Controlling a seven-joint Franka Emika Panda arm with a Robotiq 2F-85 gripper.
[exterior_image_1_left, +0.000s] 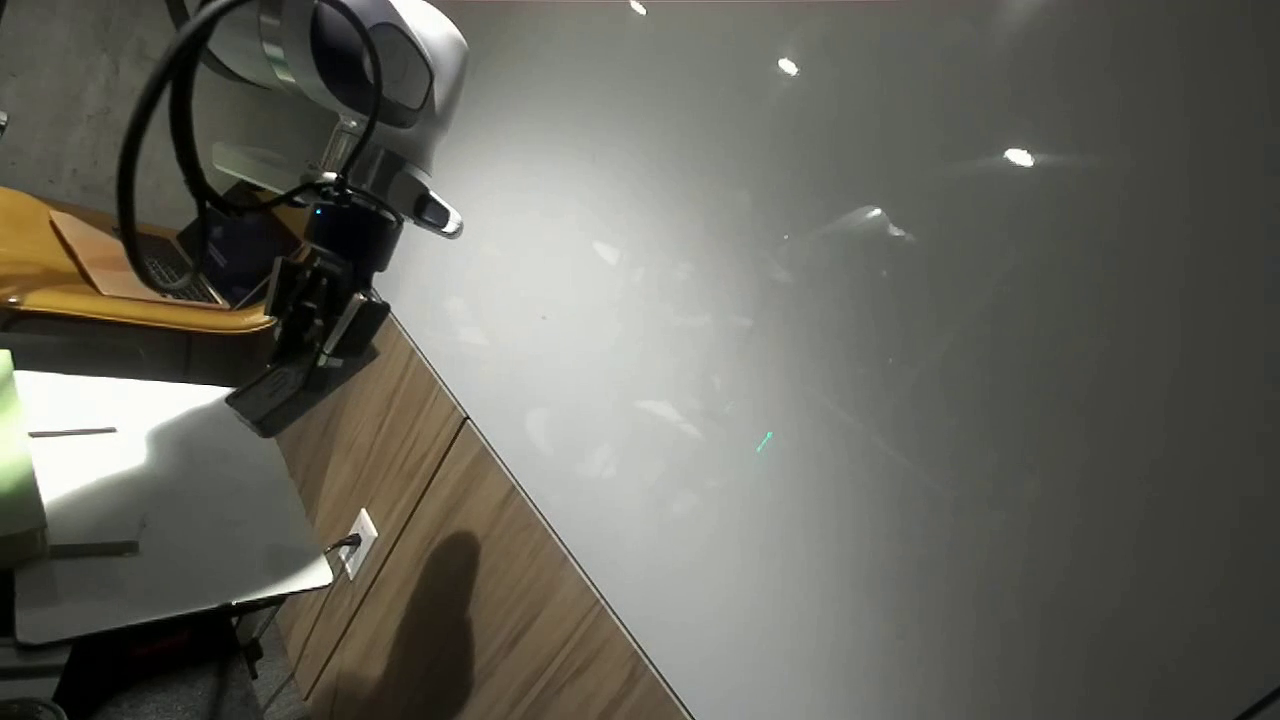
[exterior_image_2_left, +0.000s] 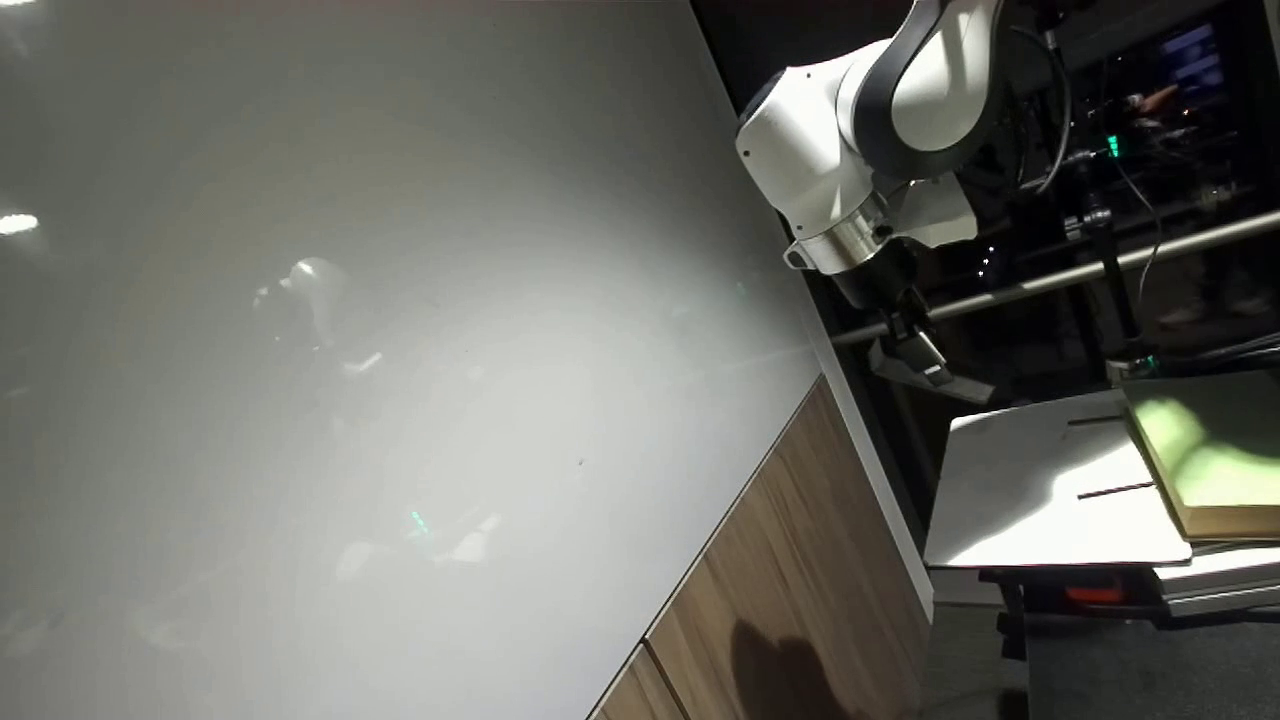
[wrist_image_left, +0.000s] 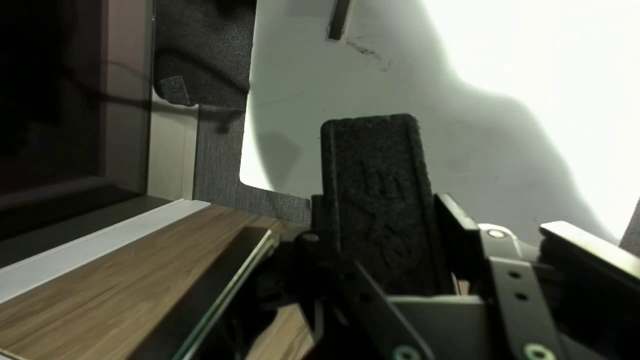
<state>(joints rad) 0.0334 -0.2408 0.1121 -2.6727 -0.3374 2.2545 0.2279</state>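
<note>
Tool (wrist_image_left: 384, 217) tight around dark block (wrist_image_left: 380, 175)

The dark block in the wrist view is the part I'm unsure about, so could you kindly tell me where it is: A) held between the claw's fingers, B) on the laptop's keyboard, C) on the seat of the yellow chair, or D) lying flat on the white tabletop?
A: the wrist view shows the dark block between the fingers of the claw, one against each long side.
</note>
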